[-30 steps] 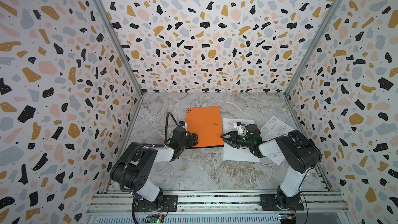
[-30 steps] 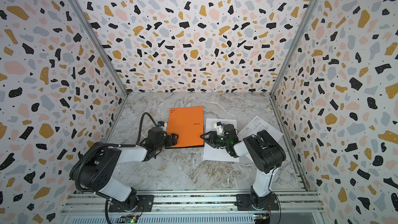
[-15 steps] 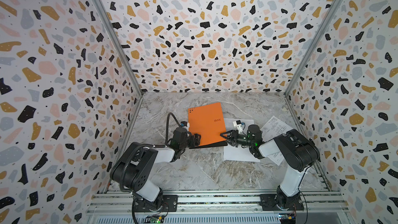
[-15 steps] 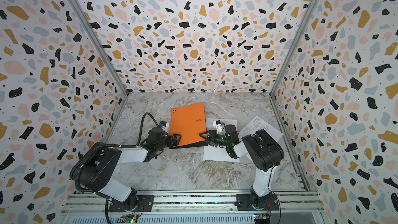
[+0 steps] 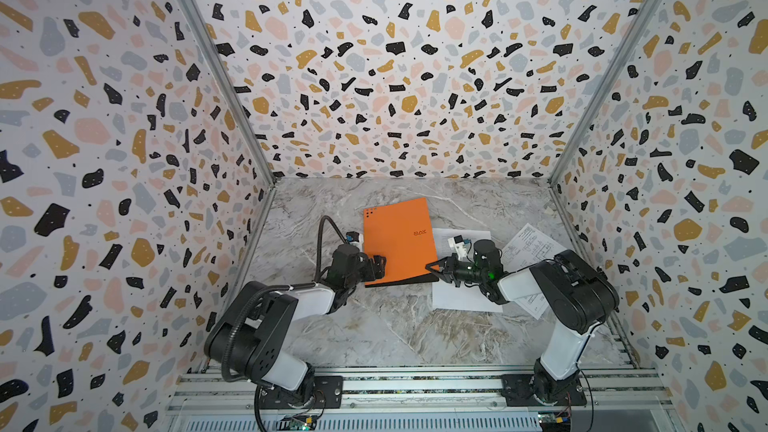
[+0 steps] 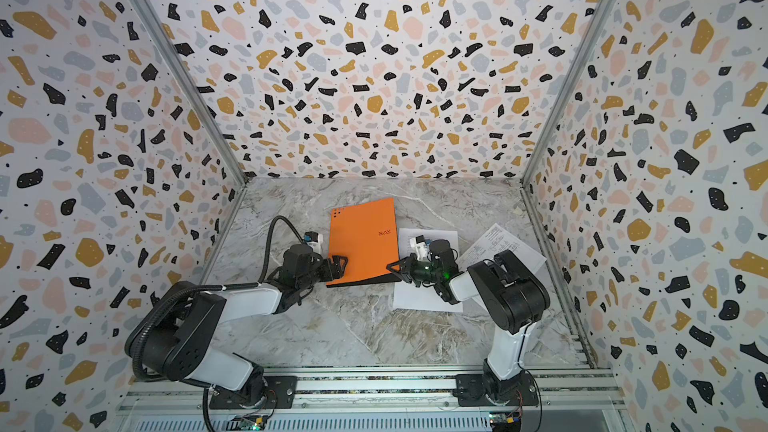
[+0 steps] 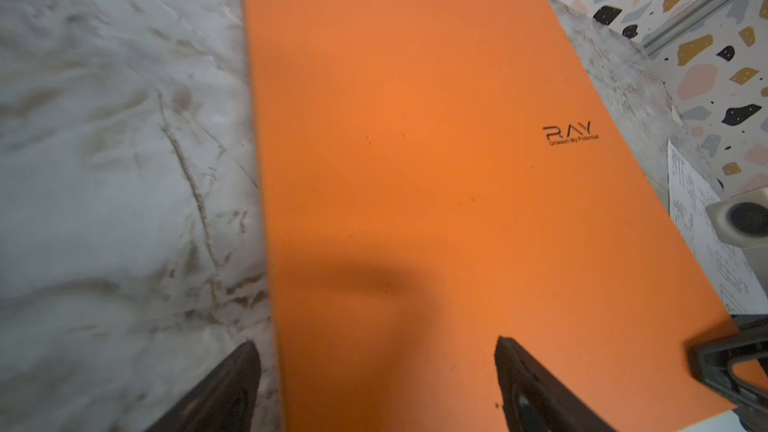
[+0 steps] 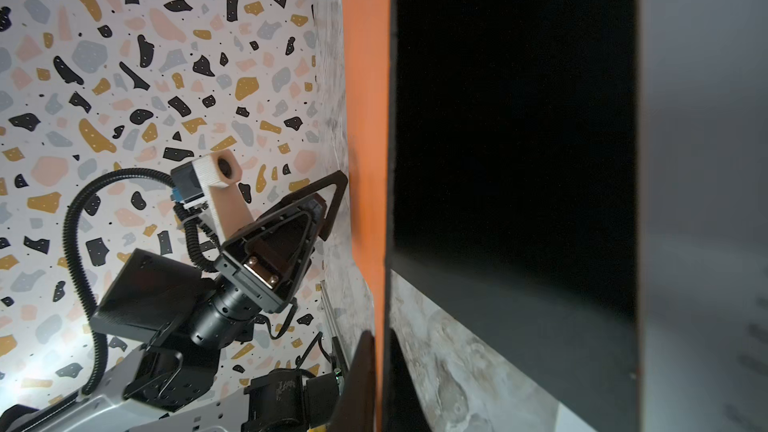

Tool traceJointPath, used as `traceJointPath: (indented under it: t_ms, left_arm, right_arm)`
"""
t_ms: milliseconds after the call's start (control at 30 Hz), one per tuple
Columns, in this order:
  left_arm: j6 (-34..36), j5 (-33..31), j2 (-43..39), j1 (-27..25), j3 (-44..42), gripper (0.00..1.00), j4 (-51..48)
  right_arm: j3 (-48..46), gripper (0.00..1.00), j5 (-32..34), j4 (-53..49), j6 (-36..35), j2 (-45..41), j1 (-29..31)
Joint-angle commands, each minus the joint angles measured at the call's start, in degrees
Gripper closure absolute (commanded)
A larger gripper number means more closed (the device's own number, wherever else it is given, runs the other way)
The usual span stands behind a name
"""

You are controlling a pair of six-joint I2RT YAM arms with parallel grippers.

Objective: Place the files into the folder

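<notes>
The right gripper [image 5: 432,270] is pinched tight on the near corner of the orange folder [image 5: 395,238]. It holds the cover tipped up off the black inside, which shows in the right wrist view. The left gripper [image 5: 379,266] stands wide at the folder's other near corner, with one finger over the cover and one over the table [image 5: 374,326]. A printed sheet [image 5: 461,299] lies under the right gripper's wrist. A sheet of drawings [image 5: 532,243] lies behind that arm, farther from the folder.
</notes>
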Motion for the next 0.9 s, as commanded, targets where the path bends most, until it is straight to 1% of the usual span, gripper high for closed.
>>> traceJointPath:
  t_ms: [0,67,100,167,267,433,533,667,800,867]
  left_arm:
    - [2.37,-5.36,-4.80,-0.54,-0.62,0.07,-1.77]
    - [4.65,-7.58,-7.58,-1.64,-0.46,0.05,-3.82]
    - [6.21,-9.91,-8.92,-2.81,-0.26,0.03,-5.37]
    - [9.06,-16.24,-11.55,-6.94,-0.06,0.00,-8.66]
    - [12.01,-22.85,-14.58,-12.19,-1.25,0.00,-10.28]
    - [17.28,-28.27,-20.10,-20.36,-5.50,0.00,-7.42]
    - [20.12,-30.42,-21.82,-24.60,-7.47,0.00,-6.17]
    - [23.05,-35.61,-20.16,-30.30,-8.15,0.03,-5.68]
    - [26.04,-39.50,-14.54,-34.19,-6.22,0.07,-4.00]
    - [28.41,-42.77,-11.09,-36.64,-3.71,0.09,-4.21]
  right_arm:
    - [3.46,0.94,3.36,-7.07,-3.65,-3.84,1.53]
    - [3.90,0.95,4.19,-8.21,-3.20,-4.21,1.89]
    - [4.00,0.95,4.50,-8.42,-2.67,-4.24,1.95]
    - [4.00,0.95,4.88,-8.34,-1.86,-4.39,2.00]
    - [4.00,0.96,5.59,-8.43,-1.03,-4.70,2.00]
    - [4.47,0.96,5.54,-7.73,0.78,-4.91,2.00]
    - [5.54,0.95,4.61,-7.64,1.18,-4.80,2.00]
    - [6.71,0.95,4.12,-8.28,1.40,-5.25,2.00]
    - [7.34,0.95,3.79,-9.64,1.28,-5.97,1.90]
    - [7.42,0.94,3.43,-10.00,1.51,-6.34,1.78]
